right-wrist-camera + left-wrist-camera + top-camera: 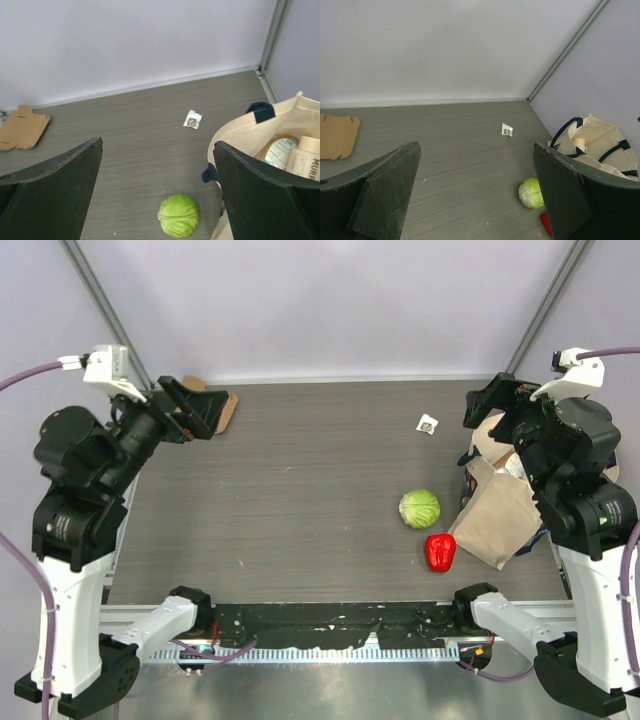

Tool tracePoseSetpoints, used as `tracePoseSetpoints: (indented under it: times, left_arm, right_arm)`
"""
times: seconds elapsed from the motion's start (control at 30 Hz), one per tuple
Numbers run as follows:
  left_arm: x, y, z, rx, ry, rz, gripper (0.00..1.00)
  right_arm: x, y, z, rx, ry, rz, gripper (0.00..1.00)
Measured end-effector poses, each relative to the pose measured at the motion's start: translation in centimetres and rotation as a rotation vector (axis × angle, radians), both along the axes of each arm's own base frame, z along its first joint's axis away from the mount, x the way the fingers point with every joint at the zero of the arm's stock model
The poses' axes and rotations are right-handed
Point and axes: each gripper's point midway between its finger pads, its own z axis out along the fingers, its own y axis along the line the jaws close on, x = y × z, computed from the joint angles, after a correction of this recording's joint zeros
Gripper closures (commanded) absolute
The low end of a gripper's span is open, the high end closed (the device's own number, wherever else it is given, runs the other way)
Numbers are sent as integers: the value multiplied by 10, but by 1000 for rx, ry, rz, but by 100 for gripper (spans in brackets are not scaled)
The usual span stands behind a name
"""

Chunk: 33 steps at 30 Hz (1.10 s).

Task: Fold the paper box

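The paper box (224, 408) is a flat brown kraft sheet with flaps, lying at the table's far left corner, partly hidden behind my left gripper (193, 408). It shows at the left edge of the left wrist view (337, 136) and the right wrist view (22, 128). My left gripper (477, 200) is open and empty, raised above the table, well away from the sheet. My right gripper (490, 405) is open and empty, raised at the far right above the tote bag, and far from the sheet (157, 192).
A green cabbage (419, 508) and a red pepper (440, 552) lie right of centre. A cream tote bag (488, 443) with dark handles sits at the right edge. A small white packet (428, 424) lies near the back.
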Motion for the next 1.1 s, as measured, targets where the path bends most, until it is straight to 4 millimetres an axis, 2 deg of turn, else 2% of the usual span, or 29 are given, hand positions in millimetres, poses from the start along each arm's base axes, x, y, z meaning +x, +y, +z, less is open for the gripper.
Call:
tracePoseSetpoints:
  times: [0.13, 0.2, 0.27, 0.33, 0.37, 0.47, 0.57, 0.67, 0.73, 0.83, 0.87, 1.03, 1.1]
  left_arm:
    - [28, -8, -37, 16, 119, 7, 0]
    - [51, -10, -76, 17, 232, 38, 0]
    - [71, -5, -115, -18, 337, 86, 0]
    - [95, 11, -174, -90, 475, 167, 0]
    - [105, 26, -210, -163, 556, 220, 0]
    - [111, 70, -296, -346, 757, 389, 0]
    - [111, 101, -351, -510, 856, 519, 0]
    - [114, 119, -381, -640, 871, 593, 0]
    - [122, 132, -394, -740, 841, 640, 0]
    - [138, 149, -416, -850, 803, 716, 2]
    - [147, 154, -423, -887, 794, 735, 7]
    - [200, 167, -466, -1061, 785, 757, 18]
    - [235, 172, -463, -1121, 711, 715, 18]
  right_arm:
    - [2, 18, 4, 39, -11, 86, 2]
    - [6, 37, 2, 65, -3, 170, 2]
    - [8, 65, 0, 98, -8, 281, 2]
    - [7, 95, -14, 115, 30, 390, 2]
    - [7, 110, -21, 121, 54, 438, 2]
    - [7, 146, -40, 127, 117, 548, 2]
    - [1, 175, -64, 127, 184, 626, 2]
    - [-13, 200, -87, 121, 243, 698, 2]
    - [-20, 209, -98, 117, 268, 726, 2]
    - [-23, 213, -111, 116, 289, 734, 2]
    - [-23, 212, -114, 116, 292, 733, 2]
    - [-24, 206, -113, 118, 271, 709, 2]
    - [-24, 201, -108, 117, 250, 694, 2]
